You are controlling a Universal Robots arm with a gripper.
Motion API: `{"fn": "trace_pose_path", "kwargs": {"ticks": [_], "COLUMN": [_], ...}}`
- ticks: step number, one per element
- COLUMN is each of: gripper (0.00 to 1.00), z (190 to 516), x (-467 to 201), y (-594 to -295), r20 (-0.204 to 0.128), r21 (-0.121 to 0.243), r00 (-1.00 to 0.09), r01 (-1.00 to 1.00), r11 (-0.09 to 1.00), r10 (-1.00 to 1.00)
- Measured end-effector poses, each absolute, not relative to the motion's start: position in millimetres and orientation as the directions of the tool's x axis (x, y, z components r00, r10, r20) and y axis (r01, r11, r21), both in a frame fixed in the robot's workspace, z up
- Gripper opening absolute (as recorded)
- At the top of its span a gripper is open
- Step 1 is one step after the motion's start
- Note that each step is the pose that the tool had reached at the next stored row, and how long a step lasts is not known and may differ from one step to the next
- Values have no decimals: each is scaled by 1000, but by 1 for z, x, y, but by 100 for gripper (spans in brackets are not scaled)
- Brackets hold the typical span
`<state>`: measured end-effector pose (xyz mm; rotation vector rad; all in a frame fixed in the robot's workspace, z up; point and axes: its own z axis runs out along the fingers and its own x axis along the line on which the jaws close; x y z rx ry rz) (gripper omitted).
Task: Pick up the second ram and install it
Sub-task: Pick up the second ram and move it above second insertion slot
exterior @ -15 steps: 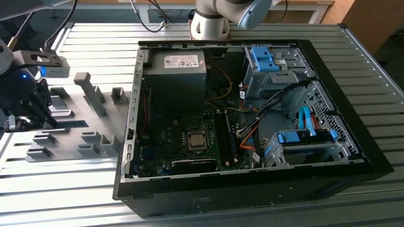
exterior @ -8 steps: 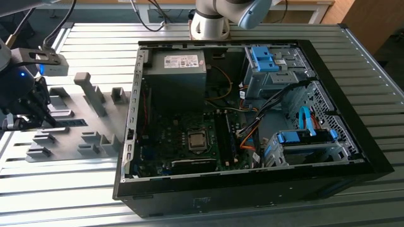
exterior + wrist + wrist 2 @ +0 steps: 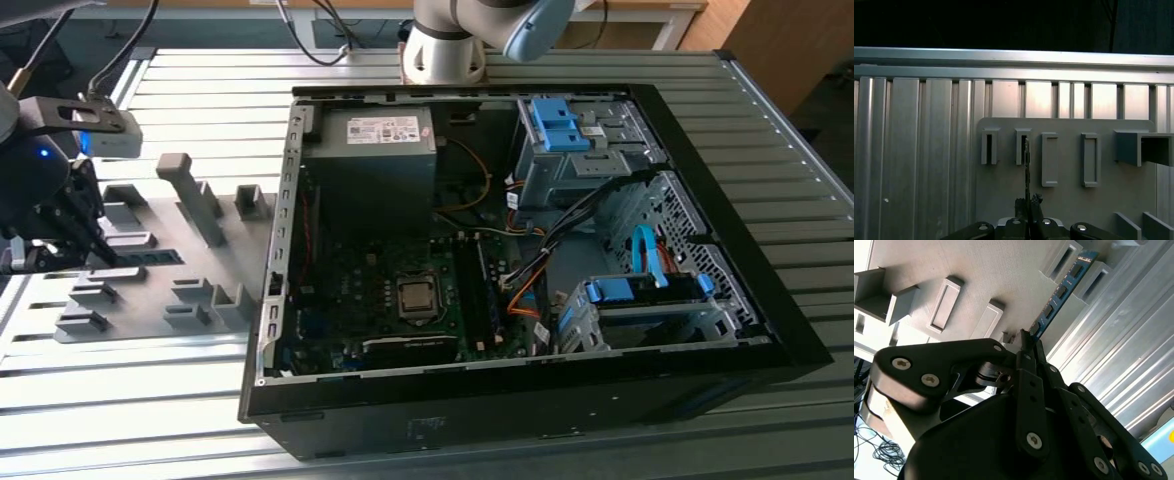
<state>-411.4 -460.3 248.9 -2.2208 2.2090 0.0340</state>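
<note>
Quick status: the ram (image 3: 1061, 290) is pinched at its near end by the hand (image 3: 1028, 337), with the fingers pressed in on both faces of the board. That's best seen in the second wrist view. The far end of the stick is in the air above the grey holder (image 3: 1069, 200), clear of its blocks. In the first wrist view the ram is seen edge-on, a thin dark strip running from the fingertips to one of the slotted blocks. The holder is laid on the desk (image 3: 134, 400), just beside the open case (image 3: 467, 420), on the exterior view's left.

What could probably go wrong from here:

- The stick is gripped only at one end, so a lot of board is left hanging out. It could be levered round in the fingers by any bump, and then it'd be carried tilted.
- If the far end dips too low, it could be caught on the blocks and the ram pulled out of the pinch.
- A tilted stick would likely be jammed or half-seated once it's pushed down.
- The orange cables (image 3: 523, 283) inside the case could be snagged on the way in.
</note>
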Motion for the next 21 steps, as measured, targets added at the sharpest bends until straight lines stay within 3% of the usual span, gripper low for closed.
{"fn": "trace_pose_path", "kwargs": {"ticks": [21], "gripper": [14], "z": [260], "x": [-411], "y": [-460], "r20": [-22], "r21": [9], "r00": [5], "r01": [-1000], "r11": [-5], "r10": [-1000]}}
